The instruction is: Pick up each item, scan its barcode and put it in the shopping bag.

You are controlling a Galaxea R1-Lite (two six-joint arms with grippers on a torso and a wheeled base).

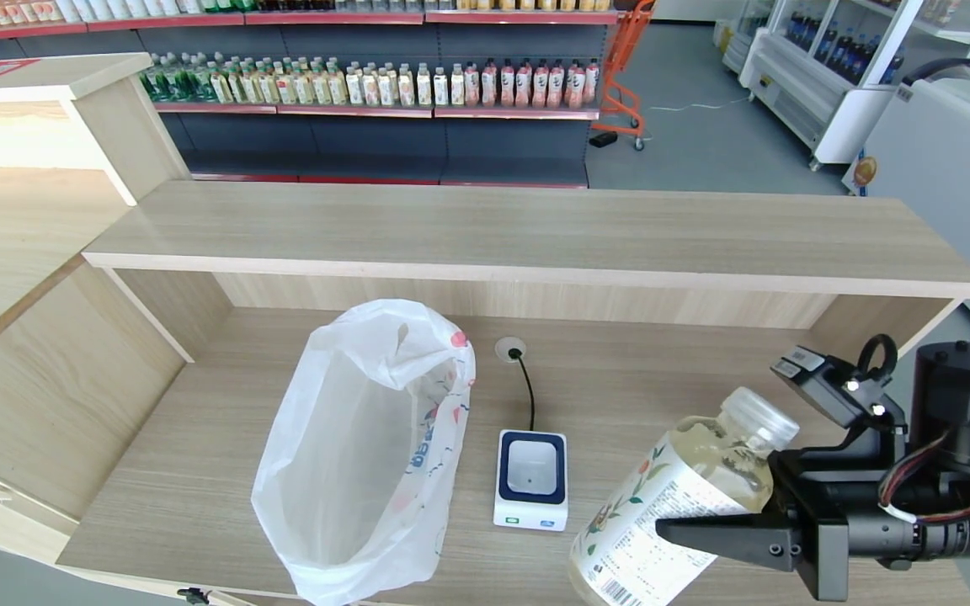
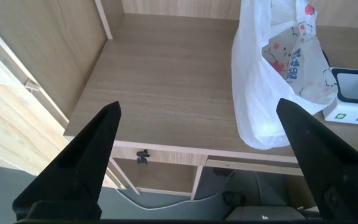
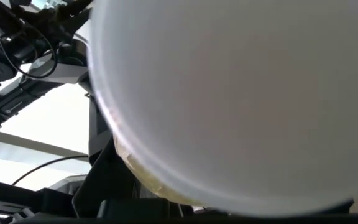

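Note:
A clear bottle (image 1: 679, 497) with a white cap and a flowered label is held tilted above the counter's front right, its barcode low on the label. My right gripper (image 1: 725, 526) is shut on the bottle, whose white cap (image 3: 241, 93) looms close in the right wrist view. The white barcode scanner (image 1: 532, 478) lies flat on the counter just left of the bottle. A translucent white shopping bag (image 1: 367, 446) stands open to the scanner's left. My left gripper (image 2: 197, 155) is open, hanging off the counter's front edge left of the bag (image 2: 278, 68).
The scanner's black cable (image 1: 527, 387) runs back to a grommet hole in the wooden counter (image 1: 199, 488). A raised shelf wall (image 1: 535, 244) borders the back, and a side panel (image 1: 55, 370) closes the left. Shelves of drinks stand far behind.

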